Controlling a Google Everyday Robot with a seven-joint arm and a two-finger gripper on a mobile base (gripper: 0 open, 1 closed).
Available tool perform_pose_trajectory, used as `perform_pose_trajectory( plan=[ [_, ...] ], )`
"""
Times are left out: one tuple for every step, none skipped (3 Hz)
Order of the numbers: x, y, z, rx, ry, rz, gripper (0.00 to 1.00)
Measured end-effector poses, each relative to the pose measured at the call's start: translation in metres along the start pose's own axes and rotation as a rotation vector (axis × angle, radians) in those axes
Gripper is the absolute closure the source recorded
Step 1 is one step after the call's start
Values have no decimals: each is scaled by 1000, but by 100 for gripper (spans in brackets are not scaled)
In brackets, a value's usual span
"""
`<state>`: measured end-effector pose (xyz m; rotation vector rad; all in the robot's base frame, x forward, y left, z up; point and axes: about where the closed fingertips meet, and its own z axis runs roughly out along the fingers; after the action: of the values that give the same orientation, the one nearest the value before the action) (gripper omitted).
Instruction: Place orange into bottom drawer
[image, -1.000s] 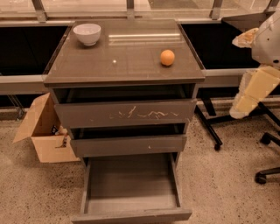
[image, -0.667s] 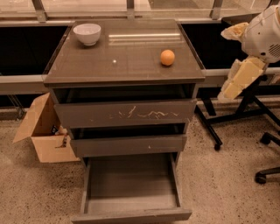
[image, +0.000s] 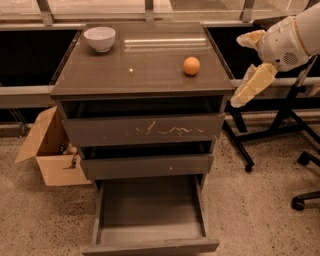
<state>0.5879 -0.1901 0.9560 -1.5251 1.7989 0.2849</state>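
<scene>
- Grey-brown bottom drawer (image: 150, 212) stands pulled out nearest the camera, its tray bare.
- Above it, the scratched drawer (image: 100, 132) sits further in.
- On the desk (image: 135, 75), the orange (image: 191, 65) rests untouched near the right edge, well apart from the white bowl (image: 99, 38).
- Right of the desk, the gripper (image: 248, 87) hangs off the edge; it is open.
- Step in hand, I judge: the approach. Next it needs to move left over the desk, lower and close around the orange.
- Since 0.7 s ago the gripper has shifted left toward the cabinet; the orange has not moved.
</scene>
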Motion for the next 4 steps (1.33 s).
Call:
perform_pose_trajectory(
  plan=[
    [0, 0, 0, 0, 0, 0, 0],
    [7, -15, 12, 20, -39, 30, 0],
    [11, -40, 30, 48, -106, 67, 0],
    [14, -70, 65, 76, -180, 133, 0]
  ],
)
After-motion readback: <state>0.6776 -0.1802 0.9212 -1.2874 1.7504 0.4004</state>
